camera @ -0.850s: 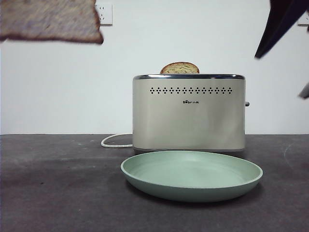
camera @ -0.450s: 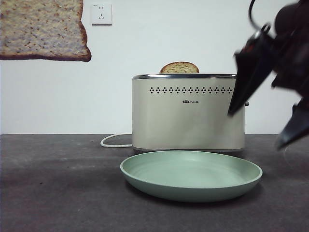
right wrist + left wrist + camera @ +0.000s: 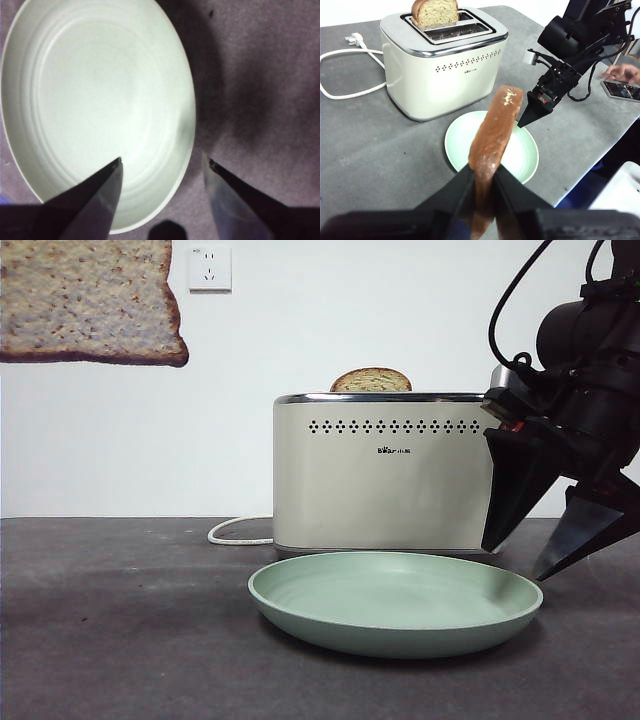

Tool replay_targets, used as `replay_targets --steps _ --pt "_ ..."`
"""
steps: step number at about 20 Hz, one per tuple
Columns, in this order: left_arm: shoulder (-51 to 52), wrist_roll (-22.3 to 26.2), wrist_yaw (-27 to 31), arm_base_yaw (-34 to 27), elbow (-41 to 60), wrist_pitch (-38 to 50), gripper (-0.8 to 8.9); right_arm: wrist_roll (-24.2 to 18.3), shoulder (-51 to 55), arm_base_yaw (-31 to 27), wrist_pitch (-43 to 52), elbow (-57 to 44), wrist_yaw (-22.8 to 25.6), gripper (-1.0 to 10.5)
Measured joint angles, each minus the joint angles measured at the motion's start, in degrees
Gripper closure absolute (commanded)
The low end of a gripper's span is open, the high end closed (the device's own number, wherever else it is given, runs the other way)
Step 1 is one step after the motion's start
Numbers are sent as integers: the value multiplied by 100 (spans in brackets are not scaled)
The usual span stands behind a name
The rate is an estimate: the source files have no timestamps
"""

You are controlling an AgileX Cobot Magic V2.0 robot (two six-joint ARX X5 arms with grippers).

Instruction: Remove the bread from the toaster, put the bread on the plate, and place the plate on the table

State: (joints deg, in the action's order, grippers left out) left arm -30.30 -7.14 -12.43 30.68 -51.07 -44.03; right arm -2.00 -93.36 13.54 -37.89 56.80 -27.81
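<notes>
The bread [image 3: 90, 300] hangs high at the upper left of the front view, and my left gripper [image 3: 482, 172] is shut on it above the plate. The cream toaster [image 3: 390, 480] [image 3: 440, 75] stands behind the pale green plate [image 3: 400, 625] [image 3: 527, 152], which lies flat on the table [image 3: 120, 640]. My right gripper [image 3: 513, 563] [image 3: 162, 160] is open and low over the plate's right rim [image 3: 187, 135]. One jaw is over the plate's inside and the other is over the table outside it.
A second brown slice [image 3: 371, 380] [image 3: 435, 12] stands in the toaster's far slot. The white cord [image 3: 235, 533] loops on the table left of the toaster. A person's hand [image 3: 620, 74] and the table's edge lie beyond the right arm.
The right arm has come down from the top right corner to the plate's right rim, jaws apart. The bread shifted slightly a second ago and has stayed still since.
</notes>
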Motion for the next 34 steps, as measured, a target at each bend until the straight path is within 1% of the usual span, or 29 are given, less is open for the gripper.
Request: replay_targets --steps 5,9,10,12,13,20,22,25,28,31,34 --pt "0 -2 0 0 0 232 820 4 -28 0 74 0 -2 663" --pt "0 -2 0 0 0 229 820 4 -369 0 101 0 -11 672" --pt "0 -2 0 0 0 232 820 4 -442 0 116 0 -11 745" --pt "0 -2 0 0 0 232 820 4 -463 0 160 0 -15 933" --pt "0 -2 0 0 0 232 820 4 -463 0 186 0 -26 962" --pt "-2 -50 -37 0 0 232 820 0 -450 15 245 -2 -70 963" --pt "-31 -120 -229 0 0 267 820 28 -367 39 240 -2 -146 963" --pt "-168 -334 -614 0 0 446 820 142 96 216 278 -2 -142 964" --pt "-417 -579 -1128 0 0 750 820 249 372 612 293 -2 -116 964" --pt "-706 -750 -1451 0 0 754 820 383 409 1045 411 -2 116 964" --pt "-1060 -756 -1565 0 0 551 820 549 431 1340 643 -2 151 964"
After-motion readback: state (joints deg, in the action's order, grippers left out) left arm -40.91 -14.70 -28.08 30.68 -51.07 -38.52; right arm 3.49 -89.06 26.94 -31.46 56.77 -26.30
